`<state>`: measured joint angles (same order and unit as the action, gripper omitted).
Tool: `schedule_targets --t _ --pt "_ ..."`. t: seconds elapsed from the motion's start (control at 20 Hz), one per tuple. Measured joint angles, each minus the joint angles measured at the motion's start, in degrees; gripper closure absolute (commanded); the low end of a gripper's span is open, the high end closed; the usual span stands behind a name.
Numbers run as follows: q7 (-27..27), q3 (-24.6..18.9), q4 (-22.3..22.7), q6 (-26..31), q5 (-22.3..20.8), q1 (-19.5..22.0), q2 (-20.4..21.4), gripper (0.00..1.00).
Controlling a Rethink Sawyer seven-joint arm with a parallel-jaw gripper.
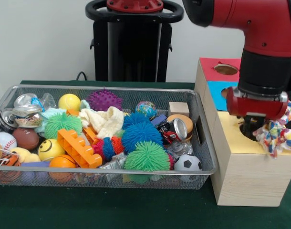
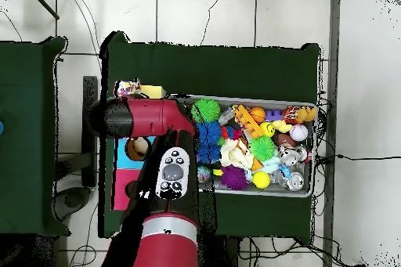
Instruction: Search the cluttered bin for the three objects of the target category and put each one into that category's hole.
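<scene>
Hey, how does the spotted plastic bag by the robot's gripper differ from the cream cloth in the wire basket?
The spotted plastic bag is white with red, yellow, blue and green spots; the cream cloth is plain. The spotted bag hangs bunched at the gripper over the yellow-surround hole on the wooden box; the cream cloth lies crumpled among toys in the wire basket. The spotted bag looks larger. Both are rumpled, but only the cream one is fabric.
</scene>
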<state>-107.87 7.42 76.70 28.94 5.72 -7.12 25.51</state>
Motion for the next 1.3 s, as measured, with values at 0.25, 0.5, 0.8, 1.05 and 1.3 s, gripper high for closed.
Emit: schedule_targets --t 0.25,0.5,0.8,1.05,1.3 --pt "0.0 -0.8 0.1 8.4 0.0 1.2 4.8 1.00" --pt "0.0 -0.9 0.1 11.2 0.0 2.1 8.1 1.00" --pt "0.0 -1.0 0.1 11.3 0.0 2.6 10.3 1.00" --pt "0.0 -1.1 0.1 11.3 0.0 2.6 10.9 1.00" --pt "0.0 -1.2 0.2 11.3 0.0 2.6 11.0 1.00"
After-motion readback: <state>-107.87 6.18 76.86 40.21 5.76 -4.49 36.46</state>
